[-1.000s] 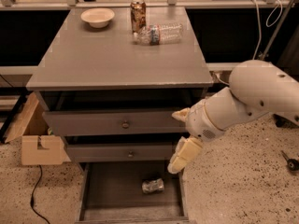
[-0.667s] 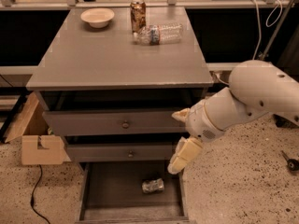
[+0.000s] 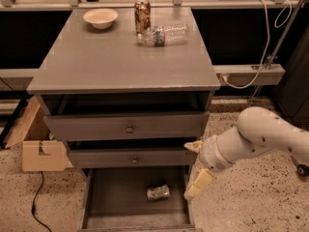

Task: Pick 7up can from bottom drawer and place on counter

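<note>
The 7up can, small, silvery and crumpled, lies on its side on the floor of the open bottom drawer, right of the middle. My gripper hangs at the drawer's right edge, right of the can and above it, its two cream fingers spread open and empty. The white arm reaches in from the right. The counter is the grey cabinet top above.
On the counter's far part stand a white bowl, a tall brown-gold can and a clear plastic bottle lying on its side. Two upper drawers stand slightly open. A cardboard box sits left of the cabinet on the floor.
My arm and gripper have dropped lower and slightly to the right, closer to the bottom drawer's right side. The can and the drawer have not moved.
</note>
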`<action>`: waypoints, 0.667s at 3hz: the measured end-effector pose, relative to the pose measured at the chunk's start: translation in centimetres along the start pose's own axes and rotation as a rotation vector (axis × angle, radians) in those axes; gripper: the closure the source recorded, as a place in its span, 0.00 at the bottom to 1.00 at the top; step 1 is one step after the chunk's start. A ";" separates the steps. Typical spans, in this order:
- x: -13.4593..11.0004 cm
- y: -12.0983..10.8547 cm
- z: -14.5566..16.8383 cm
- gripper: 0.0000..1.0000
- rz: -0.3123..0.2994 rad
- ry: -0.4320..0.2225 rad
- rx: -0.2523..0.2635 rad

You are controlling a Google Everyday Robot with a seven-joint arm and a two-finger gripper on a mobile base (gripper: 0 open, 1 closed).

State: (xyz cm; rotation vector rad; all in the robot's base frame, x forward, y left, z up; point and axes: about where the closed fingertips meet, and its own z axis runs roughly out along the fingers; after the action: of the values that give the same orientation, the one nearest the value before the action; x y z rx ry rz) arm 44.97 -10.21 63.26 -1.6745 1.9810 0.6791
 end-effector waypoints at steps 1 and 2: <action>6.1 -0.2 5.5 0.00 -0.015 -0.061 -0.008; 9.6 -0.2 10.4 0.00 -0.005 -0.116 -0.011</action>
State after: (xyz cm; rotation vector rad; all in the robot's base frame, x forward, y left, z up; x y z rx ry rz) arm 44.00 -10.98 49.15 -1.6085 1.8954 0.7688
